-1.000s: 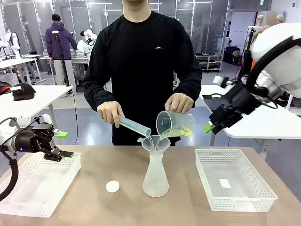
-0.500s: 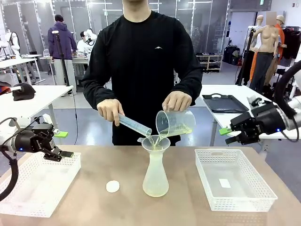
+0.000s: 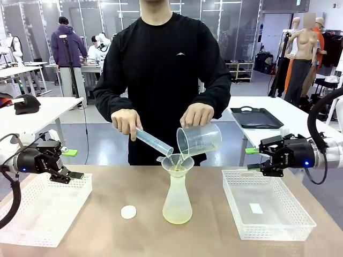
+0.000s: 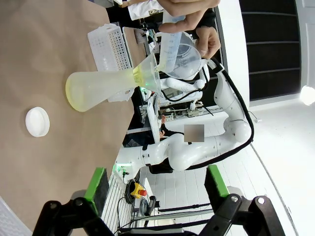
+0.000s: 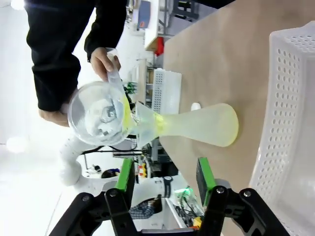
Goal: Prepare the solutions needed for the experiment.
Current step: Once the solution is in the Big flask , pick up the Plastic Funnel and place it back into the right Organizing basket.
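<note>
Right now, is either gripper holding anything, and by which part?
Nothing: the left gripper and the right gripper are both open and empty.

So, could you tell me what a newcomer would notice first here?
The person tips a clear beaker and a graduated cylinder into the funnel atop the frosted flask at mid-table. Pale yellow-green solution pools in its base. The left basket and right basket flank it.

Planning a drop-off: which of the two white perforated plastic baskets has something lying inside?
The white perforated plastic basket on the robot's right: a small white square lies on its floor. The left basket shows none.
</note>
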`<state>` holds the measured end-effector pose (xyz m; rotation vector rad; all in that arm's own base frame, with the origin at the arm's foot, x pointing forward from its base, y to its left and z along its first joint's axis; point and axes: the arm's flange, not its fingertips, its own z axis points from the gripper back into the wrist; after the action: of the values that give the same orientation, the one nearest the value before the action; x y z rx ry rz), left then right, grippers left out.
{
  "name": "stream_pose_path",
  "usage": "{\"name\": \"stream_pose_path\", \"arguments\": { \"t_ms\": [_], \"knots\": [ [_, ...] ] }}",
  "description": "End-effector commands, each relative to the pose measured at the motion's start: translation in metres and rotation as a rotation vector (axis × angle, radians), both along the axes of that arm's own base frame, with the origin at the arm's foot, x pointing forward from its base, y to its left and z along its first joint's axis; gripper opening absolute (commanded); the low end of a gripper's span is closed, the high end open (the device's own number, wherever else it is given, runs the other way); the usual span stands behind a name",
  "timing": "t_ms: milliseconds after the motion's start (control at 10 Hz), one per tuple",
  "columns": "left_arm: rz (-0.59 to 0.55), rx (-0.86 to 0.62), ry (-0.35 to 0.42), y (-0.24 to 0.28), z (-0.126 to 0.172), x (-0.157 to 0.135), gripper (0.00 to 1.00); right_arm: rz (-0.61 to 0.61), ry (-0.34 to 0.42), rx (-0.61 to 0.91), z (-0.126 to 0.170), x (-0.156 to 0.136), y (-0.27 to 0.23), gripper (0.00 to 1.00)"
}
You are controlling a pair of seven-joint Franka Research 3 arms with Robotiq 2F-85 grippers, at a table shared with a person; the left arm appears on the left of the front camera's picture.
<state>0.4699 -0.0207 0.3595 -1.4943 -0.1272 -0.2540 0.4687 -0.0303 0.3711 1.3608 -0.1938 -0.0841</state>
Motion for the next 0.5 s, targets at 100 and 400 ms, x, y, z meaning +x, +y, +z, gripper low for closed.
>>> {"name": "stream_pose_path", "arguments": {
  "t_ms": [100, 400],
  "knots": [
    [-0.004, 0.003, -0.011, -0.001, 0.001, 0.0, 1.0, -0.043, 0.037, 0.052, 0.0, 0.006, 0.005, 0.64],
    [-0.004, 0.003, -0.011, -0.001, 0.001, 0.0, 1.0, -0.015, 0.011, 0.054, 0.0, 0.006, 0.014, 0.64]
  ]
}}
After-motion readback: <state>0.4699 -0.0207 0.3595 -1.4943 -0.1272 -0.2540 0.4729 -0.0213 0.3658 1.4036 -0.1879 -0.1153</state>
